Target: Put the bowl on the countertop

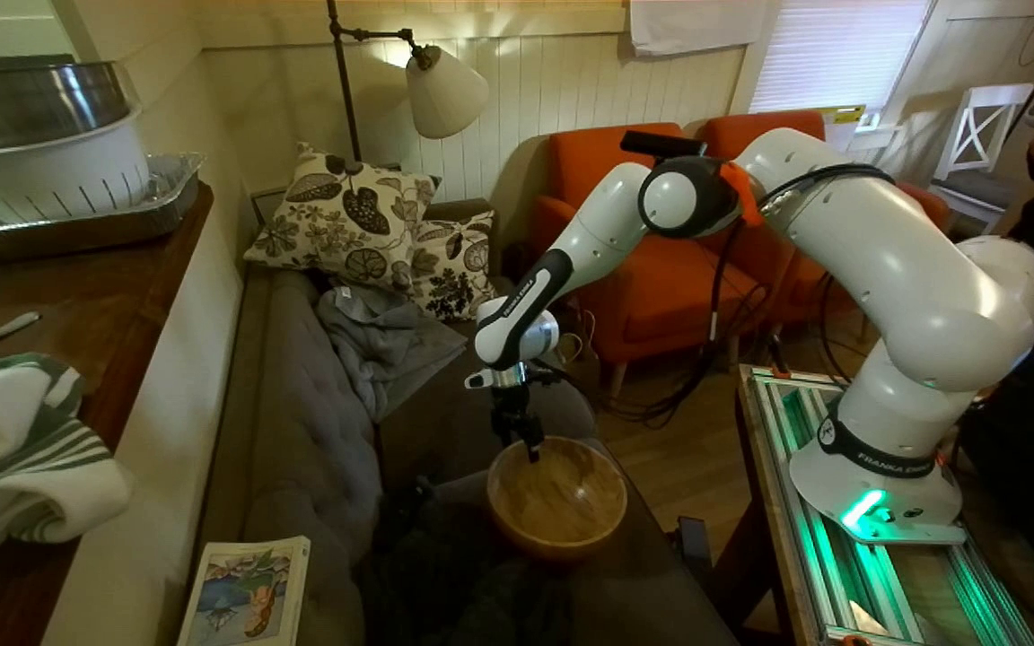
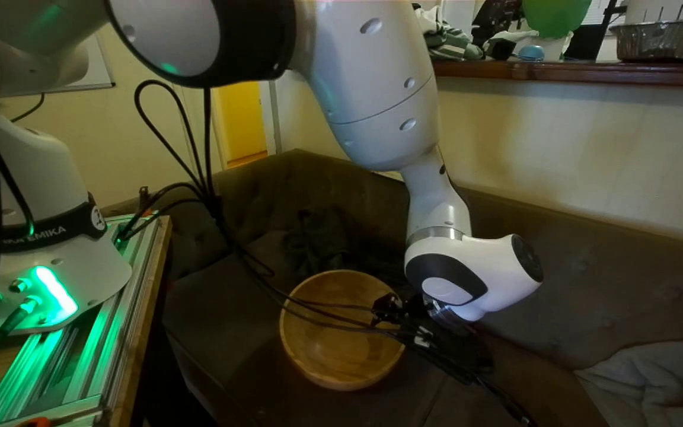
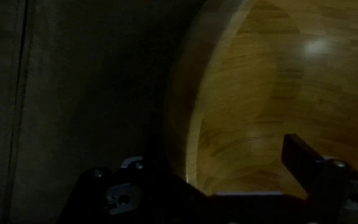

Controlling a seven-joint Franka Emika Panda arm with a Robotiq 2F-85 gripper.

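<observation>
The wide light-brown wooden bowl [image 1: 562, 502] stands upright on the grey-brown sofa seat; it also shows in an exterior view [image 2: 341, 356] and fills the right of the wrist view [image 3: 244, 93]. My gripper [image 1: 521, 441] is at the bowl's rim, pointing down. In the wrist view my gripper [image 3: 222, 146] is open: one finger is over the bowl's inside, the other, very dark, is outside the rim, with the wall between them. In an exterior view the gripper [image 2: 390, 311] is partly hidden by cables. The countertop [image 1: 127, 301] is a brown wooden ledge above the sofa back; its edge also shows [image 2: 555, 72].
On the ledge are a striped towel [image 1: 23, 458], a foil tray [image 1: 77, 235] and a white colander [image 1: 50, 175]. A book [image 1: 248, 592] lies on the sofa back. Patterned cushions [image 1: 346, 215], a grey blanket [image 1: 391, 341] and dark cloth [image 2: 318, 237] lie on the sofa.
</observation>
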